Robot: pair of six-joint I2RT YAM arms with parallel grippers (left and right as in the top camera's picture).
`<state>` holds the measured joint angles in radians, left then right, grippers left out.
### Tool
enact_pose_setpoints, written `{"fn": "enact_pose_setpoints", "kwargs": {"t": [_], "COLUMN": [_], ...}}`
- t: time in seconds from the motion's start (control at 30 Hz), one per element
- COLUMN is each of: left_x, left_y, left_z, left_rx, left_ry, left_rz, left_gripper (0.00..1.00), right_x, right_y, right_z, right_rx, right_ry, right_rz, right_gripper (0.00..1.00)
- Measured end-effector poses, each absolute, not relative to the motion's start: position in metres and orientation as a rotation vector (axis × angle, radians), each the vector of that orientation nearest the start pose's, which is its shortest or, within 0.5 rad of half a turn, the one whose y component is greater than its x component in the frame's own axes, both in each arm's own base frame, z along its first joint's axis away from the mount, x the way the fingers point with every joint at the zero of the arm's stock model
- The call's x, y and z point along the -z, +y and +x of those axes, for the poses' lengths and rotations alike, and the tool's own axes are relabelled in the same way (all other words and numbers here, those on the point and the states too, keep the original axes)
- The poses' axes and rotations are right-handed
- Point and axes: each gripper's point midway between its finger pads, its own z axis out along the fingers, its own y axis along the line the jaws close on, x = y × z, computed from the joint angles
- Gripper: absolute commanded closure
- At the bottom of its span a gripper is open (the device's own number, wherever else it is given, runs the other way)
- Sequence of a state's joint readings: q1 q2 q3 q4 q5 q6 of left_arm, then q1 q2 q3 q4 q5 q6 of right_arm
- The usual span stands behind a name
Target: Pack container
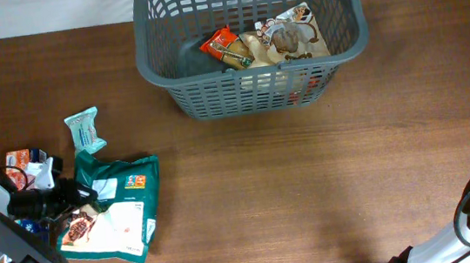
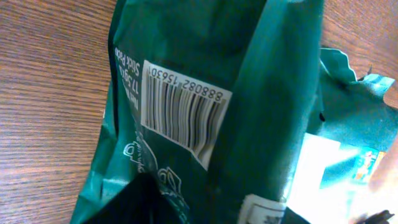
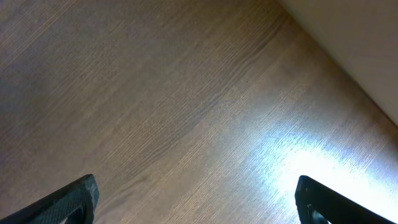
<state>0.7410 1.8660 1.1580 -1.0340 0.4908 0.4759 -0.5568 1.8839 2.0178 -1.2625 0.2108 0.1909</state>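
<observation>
The wooden table (image 1: pixel 311 185) fills my overhead view. The container (image 1: pixel 240 92), a big dark grey slotted basket, sits at the far edge, a little right of centre. Inside it, toward its right half, I see a white and brown pouch (image 1: pixel 295 36), a yellowish packet (image 1: pixel 254 51) and an orange-red packet (image 1: pixel 221 44) lying close together.

Well apart from it, at the near left, a dark green bag (image 1: pixel 125 209) lies flat on the wood. The left gripper (image 1: pixel 80 196) sits at that bag's left edge. On the left wrist camera the green foil and its barcode crowd the frame, with one dark finger (image 2: pixel 134 199) just beside the foil. I cannot tell whether the jaws are pinching the bag or only straddling it.

The right gripper (image 3: pixel 196 199) hangs over bare wood at the near right with its fingers spread wide and nothing between them.

A mint-green sachet (image 1: pixel 86 130) lies just beyond the green bag, and a red and white packet (image 1: pixel 24 162) lies left of it, near the left arm.
</observation>
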Motion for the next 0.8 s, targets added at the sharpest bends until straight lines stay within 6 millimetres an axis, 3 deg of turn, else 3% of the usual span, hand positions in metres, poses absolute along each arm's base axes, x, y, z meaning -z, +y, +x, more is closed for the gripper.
{"fn": "enact_pose_setpoints", "kwargs": {"t": [0.03, 0.07, 0.6, 0.8], "left_x": [-0.03, -0.029, -0.032, -0.041], "left_y": [0.131, 0.131, 0.128, 0.115], "left_z": [0.264, 0.264, 0.267, 0.282], "left_rx": [0.748, 0.752, 0.787, 0.936], "left_ry": [2.873, 2.873, 2.85, 2.726], "left_rz": [-0.45, -0.448, -0.459, -0.448], "left_gripper": [0.8, 0.98, 0.98, 0.98], "right_x": [-0.238, -0.238, -0.238, -0.238], "right_y": [-0.263, -0.263, -0.263, -0.263], "right_z": [0.354, 0.354, 0.354, 0.354], "right_rx": [0.394, 0.394, 0.394, 0.394], "right_ry": [2.506, 2.507, 2.507, 2.506], "right_rz": [1.053, 1.053, 1.052, 1.054], "right_gripper": [0.01, 0.01, 0.01, 0.01]}}
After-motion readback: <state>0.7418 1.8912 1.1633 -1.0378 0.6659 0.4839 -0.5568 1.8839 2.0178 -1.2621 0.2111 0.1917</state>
